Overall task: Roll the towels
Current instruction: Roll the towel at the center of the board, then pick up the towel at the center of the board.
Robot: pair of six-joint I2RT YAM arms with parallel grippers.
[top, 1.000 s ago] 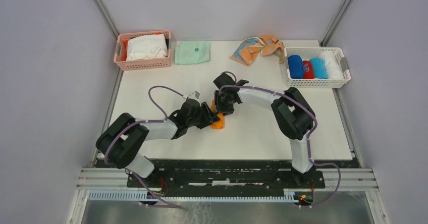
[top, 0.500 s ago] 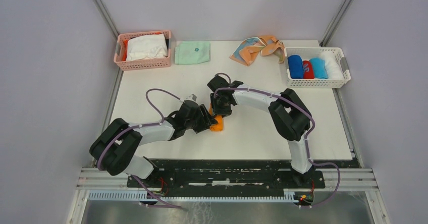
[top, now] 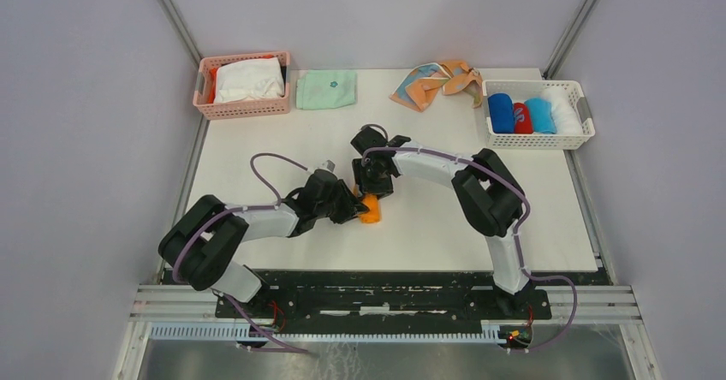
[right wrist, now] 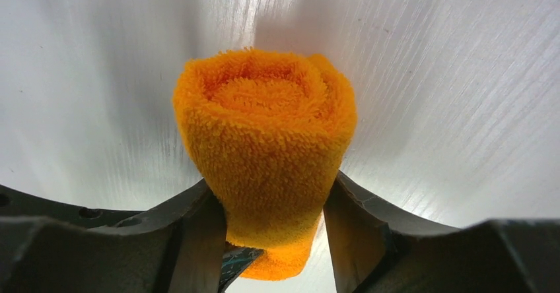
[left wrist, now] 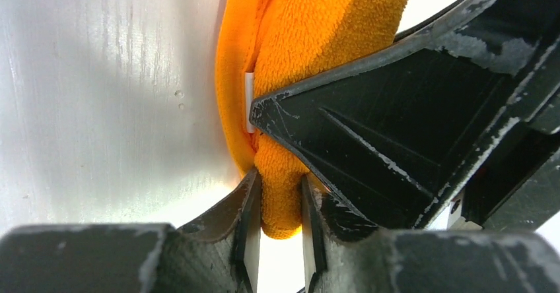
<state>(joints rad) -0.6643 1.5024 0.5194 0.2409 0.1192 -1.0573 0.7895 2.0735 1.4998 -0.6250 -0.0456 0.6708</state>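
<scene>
The orange towel [top: 370,208] lies mid-table as a tight roll between both grippers. In the right wrist view its spiral end [right wrist: 264,115] faces the camera, and my right gripper [right wrist: 272,194] has both fingers pressed against the roll's sides. My left gripper [left wrist: 279,187] is shut on the narrow end of the same towel [left wrist: 317,35], with a right finger [left wrist: 409,121] just beside it. From above, the left gripper [top: 349,207] sits left of the roll and the right gripper [top: 374,185] behind it. The peach striped towel [top: 438,82] lies crumpled at the back. A blue towel roll [top: 501,112] rests in the white basket [top: 537,140].
The white basket at the back right also holds red, light-blue and white rolls. A pink basket [top: 243,108] with a white cloth stands at the back left. Beside it lies a folded mint-green cloth [top: 326,89].
My left gripper's jaws have closed onto the orange towel's end. The right gripper shifted slightly left and toward the roll, and its jaws eased a little wider.
</scene>
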